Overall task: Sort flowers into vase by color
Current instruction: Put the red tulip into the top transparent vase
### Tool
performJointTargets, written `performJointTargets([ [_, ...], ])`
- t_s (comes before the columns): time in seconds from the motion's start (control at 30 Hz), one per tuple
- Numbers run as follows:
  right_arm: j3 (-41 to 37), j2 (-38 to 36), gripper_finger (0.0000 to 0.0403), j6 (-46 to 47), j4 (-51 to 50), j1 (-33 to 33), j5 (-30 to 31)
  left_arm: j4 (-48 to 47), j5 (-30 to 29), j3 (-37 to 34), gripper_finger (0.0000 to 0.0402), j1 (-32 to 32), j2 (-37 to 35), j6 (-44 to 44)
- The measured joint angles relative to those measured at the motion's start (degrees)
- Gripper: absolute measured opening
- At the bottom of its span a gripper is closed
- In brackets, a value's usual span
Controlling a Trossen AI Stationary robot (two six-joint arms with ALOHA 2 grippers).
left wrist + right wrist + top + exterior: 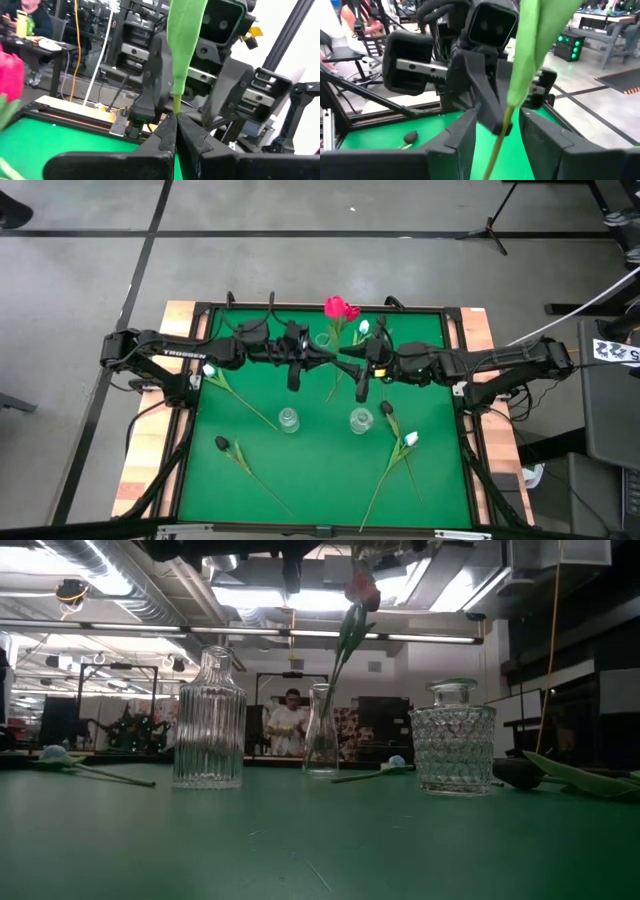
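A red-pink tulip (340,308) hangs in the air over the table's middle, head toward the far edge, stem (334,385) slanting down toward the near side. My left gripper (176,119) reaches in from the left and is shut on that stem. Facing it from the right, my right gripper (500,120) is open, one finger (465,135) on each side of the stem without touching it. Three clear glass vases stand below: a ribbed bottle (208,720), a narrow-necked one (320,735) and a squat cut-glass one (452,740). My left gripper pinches the tulip's thin green stem (176,106) between its two fingertips, just below a long leaf (185,40). The fingers come level from the table's left and lie across the stem. The flower is lifted clear of the table, head uppermost and tilted.
Other tulips lie flat on the green mat: a white one (210,370) at the left, a dark one (222,444) near left, a white one (363,327) at the back, a dark one (388,410) and a white one (410,438) at the right. People sit in the room beyond.
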Motion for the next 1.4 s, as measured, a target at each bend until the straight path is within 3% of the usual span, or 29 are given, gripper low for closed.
performJointTargets([
  [0.8, 0.0, 0.0, 0.0151, -1.6, -0.9, 0.1, 3.8, -4.5, -0.6, 0.0, 0.0001, 9.8, -0.7, 4.3],
  [1.07, 0.0, -0.1, 0.0151, -1.3, -2.1, 0.1, 3.7, -10.7, -9.1, 0.0, 0.0, 12.2, -5.7, 12.4],
  [1.4, 0.0, -0.1, 0.0151, -1.2, -2.1, 0.1, 3.3, -10.6, -12.6, -0.5, 0.0, 13.1, -5.5, 18.6],
])
